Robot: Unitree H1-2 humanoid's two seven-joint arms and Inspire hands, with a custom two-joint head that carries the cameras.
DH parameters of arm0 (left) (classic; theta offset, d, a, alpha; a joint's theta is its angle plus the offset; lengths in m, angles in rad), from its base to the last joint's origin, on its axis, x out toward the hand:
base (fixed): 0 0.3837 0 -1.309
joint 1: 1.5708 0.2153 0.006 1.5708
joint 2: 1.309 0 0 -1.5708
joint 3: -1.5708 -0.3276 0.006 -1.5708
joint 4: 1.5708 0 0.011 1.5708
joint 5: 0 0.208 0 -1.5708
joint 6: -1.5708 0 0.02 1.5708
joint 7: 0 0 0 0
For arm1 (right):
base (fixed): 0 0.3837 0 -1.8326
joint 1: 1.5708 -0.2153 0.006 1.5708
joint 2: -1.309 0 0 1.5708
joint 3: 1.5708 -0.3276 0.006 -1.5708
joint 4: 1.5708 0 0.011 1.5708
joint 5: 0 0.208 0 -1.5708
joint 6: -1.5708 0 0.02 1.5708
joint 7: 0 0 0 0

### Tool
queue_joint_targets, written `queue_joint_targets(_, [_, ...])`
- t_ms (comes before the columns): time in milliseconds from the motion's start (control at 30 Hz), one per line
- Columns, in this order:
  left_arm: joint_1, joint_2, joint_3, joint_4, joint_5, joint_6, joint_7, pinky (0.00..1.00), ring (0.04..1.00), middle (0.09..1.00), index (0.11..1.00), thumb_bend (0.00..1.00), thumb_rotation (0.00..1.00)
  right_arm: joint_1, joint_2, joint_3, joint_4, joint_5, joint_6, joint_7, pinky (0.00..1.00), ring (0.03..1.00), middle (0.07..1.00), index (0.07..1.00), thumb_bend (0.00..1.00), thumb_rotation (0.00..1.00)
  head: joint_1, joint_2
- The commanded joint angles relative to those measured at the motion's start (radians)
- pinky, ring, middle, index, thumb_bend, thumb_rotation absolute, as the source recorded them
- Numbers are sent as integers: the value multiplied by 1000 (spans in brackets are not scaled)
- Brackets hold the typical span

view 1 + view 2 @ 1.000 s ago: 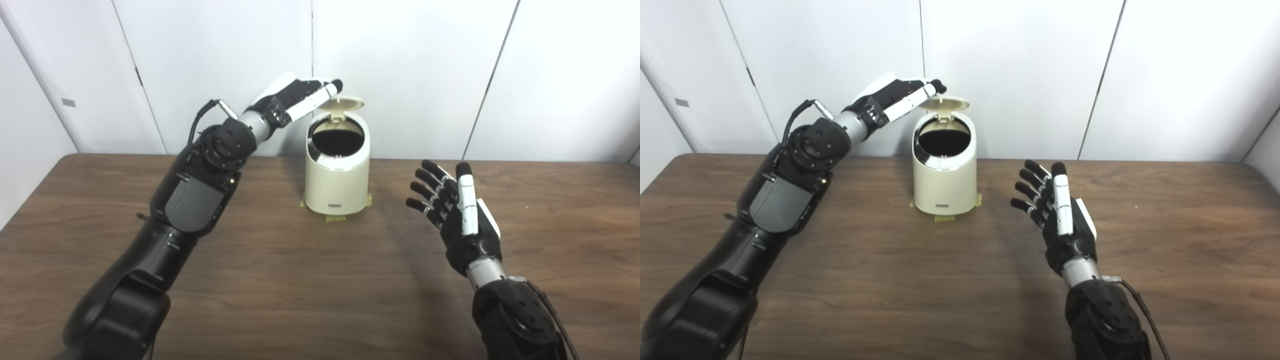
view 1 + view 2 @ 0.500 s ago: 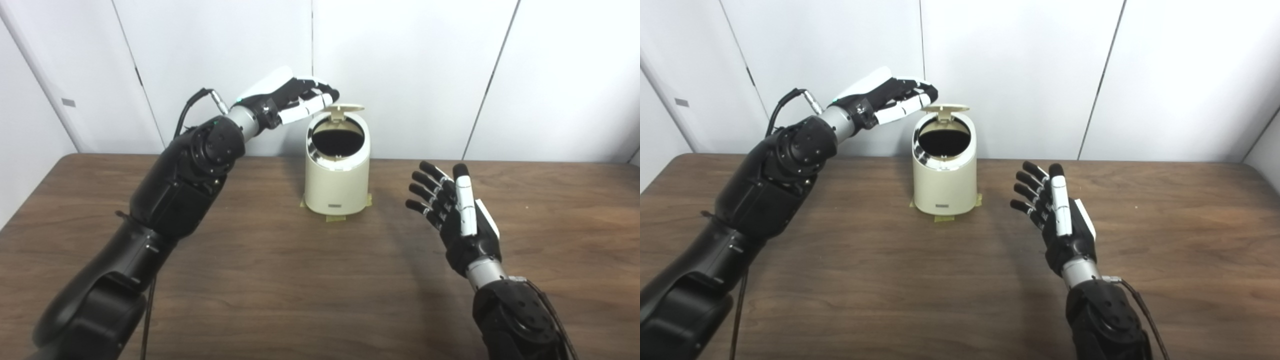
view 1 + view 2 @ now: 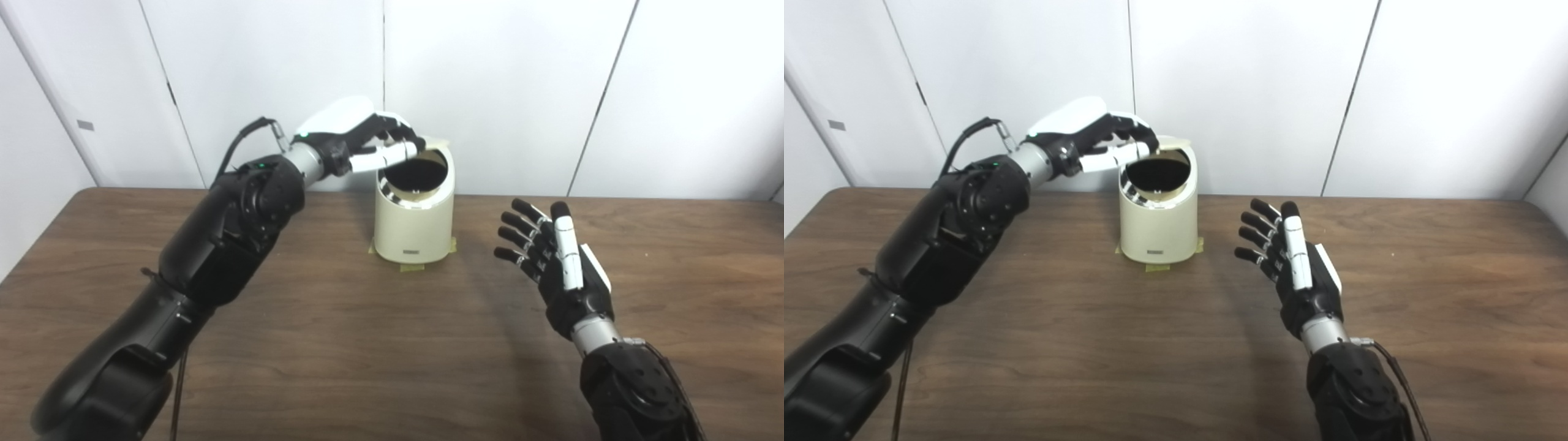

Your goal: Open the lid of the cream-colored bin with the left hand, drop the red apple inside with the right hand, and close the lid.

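Across the wooden table we see our two arms reaching in from the near edge. At the far middle stands the cream bin, its base on strips of tape, its dark mouth partly uncovered. Our left hand lies over the bin's left top edge, fingers curled and pressing on the lid, which sits low and tilted at the far rim; it grips nothing. Our right hand hovers near the bin's right, well apart, fingers spread wide, empty. We cannot see the apple; the bin's inside is too dark to tell.
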Motion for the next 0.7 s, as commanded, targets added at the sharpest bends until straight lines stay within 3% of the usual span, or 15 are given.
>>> queue_joint_targets(0, [-46, 20, -8, -6, 50, -26, -11, 993, 880, 851, 821, 507, 1000, -40, -4, 2, -24, 8, -7, -7, 710, 823, 818, 834, 521, 962, 1, 2])
queue_joint_targets(267, [-34, 20, -45, -29, 148, -56, -74, 1000, 883, 864, 854, 540, 1000, -41, -18, 19, -30, 3, -7, -19, 707, 828, 816, 838, 524, 963, 1, 3])
queue_joint_targets(467, [-32, 22, -78, -3, 255, -157, -34, 996, 848, 816, 791, 527, 1000, -43, -22, 28, -30, 6, -6, -26, 688, 819, 809, 835, 521, 954, -2, 4])
queue_joint_targets(667, [-22, 17, -99, -33, 375, -163, -80, 1000, 885, 835, 813, 555, 1000, -43, -28, 34, -32, 4, -6, -27, 696, 820, 810, 836, 511, 953, -5, 7])
